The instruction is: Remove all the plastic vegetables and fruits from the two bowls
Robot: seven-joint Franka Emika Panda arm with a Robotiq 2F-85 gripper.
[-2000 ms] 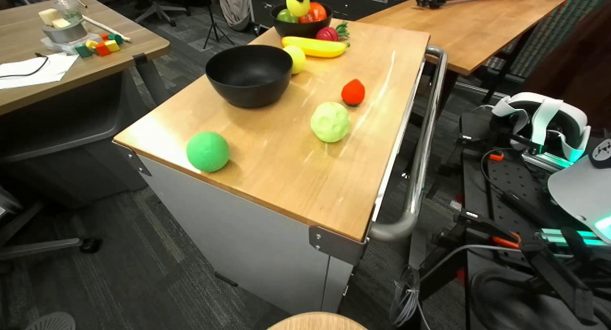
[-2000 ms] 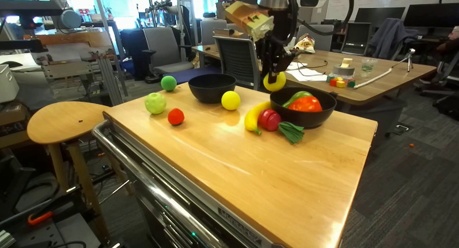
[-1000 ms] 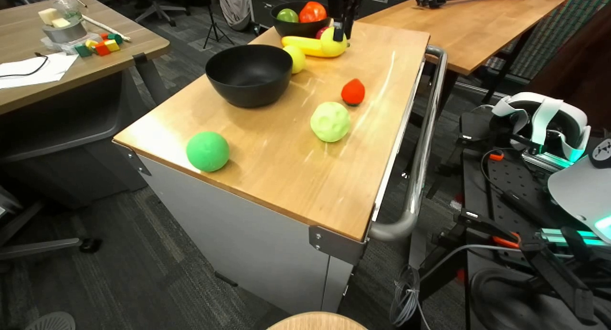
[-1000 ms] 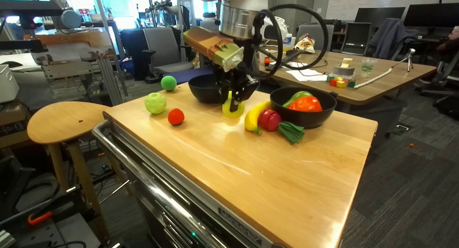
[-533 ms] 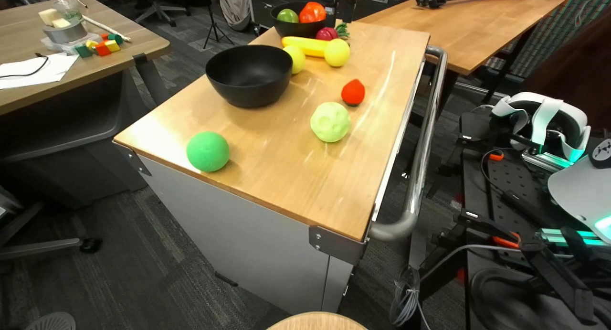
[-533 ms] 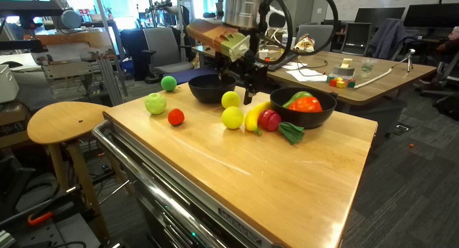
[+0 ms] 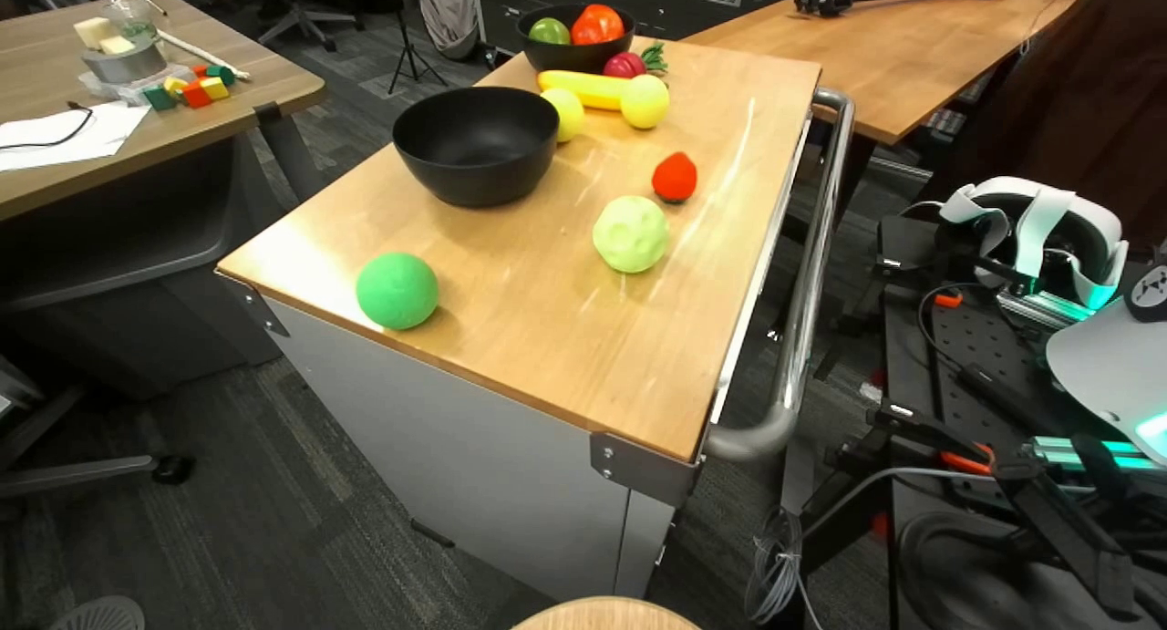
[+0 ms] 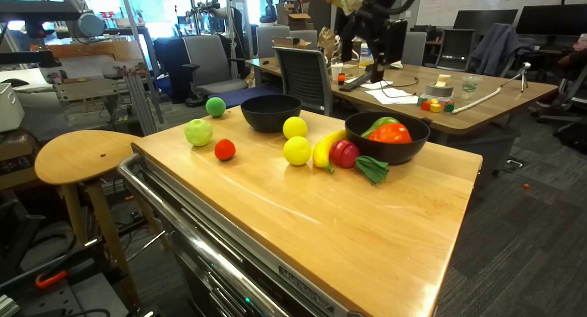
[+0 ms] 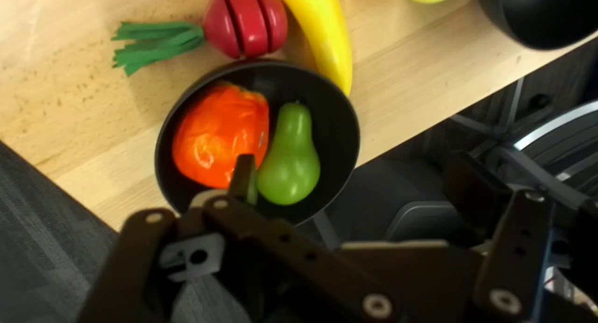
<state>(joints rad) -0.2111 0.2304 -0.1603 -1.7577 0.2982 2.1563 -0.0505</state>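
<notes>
Hand [image 9: 352,175] — spread wide, apart fr. blk bowl [image 8: 394,153]

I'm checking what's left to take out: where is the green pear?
In the wrist view, the green pear lies inside the black bowl nearest the banana, immediately right of the orange-red toy.

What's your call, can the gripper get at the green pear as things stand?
Probably yes: the gripper hangs open and unladen, nothing lies over the green pear, though the orange-red toy close beside it may crowd the grasp.
</notes>
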